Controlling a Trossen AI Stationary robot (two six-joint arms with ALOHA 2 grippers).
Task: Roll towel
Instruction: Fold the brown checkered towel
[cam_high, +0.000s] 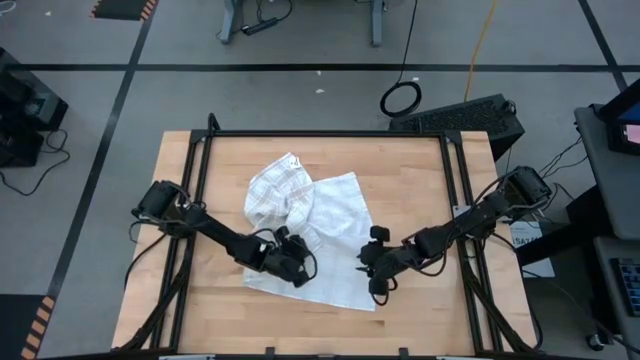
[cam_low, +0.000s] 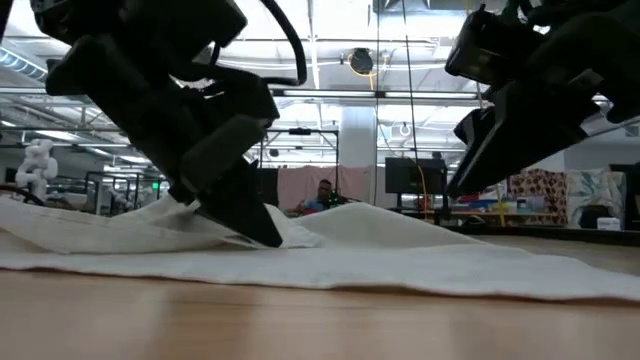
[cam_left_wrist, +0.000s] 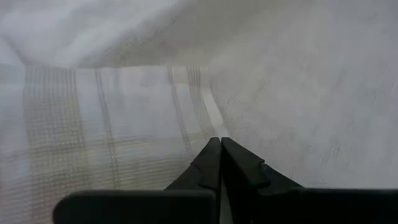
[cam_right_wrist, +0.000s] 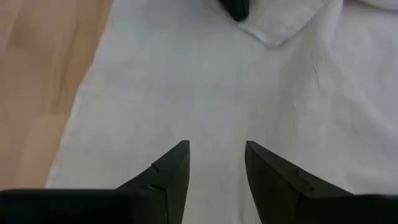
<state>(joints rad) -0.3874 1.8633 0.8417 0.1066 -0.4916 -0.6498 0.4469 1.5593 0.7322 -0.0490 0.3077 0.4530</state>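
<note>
Towel (cam_high: 318, 225) lies crumpled on my table (cam_high: 420, 320); my left gripper (cam_left_wrist: 220, 144) pinches its fold, my right gripper (cam_right_wrist: 216, 155) hovers above it, fingers apart.

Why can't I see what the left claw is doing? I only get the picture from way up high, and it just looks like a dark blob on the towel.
Observer: The left gripper has its fingers pressed together, tips on the towel, by a folded edge with grey stripes.
Operator: Is the other claw shut too?
Observer: No. The right gripper shows a clear gap between its fingers, with only flat towel beyond them.
Operator: Is it touching the towel?
Observer: The low view shows the right gripper lifted above the cloth, while the left gripper pokes down into it.
</note>
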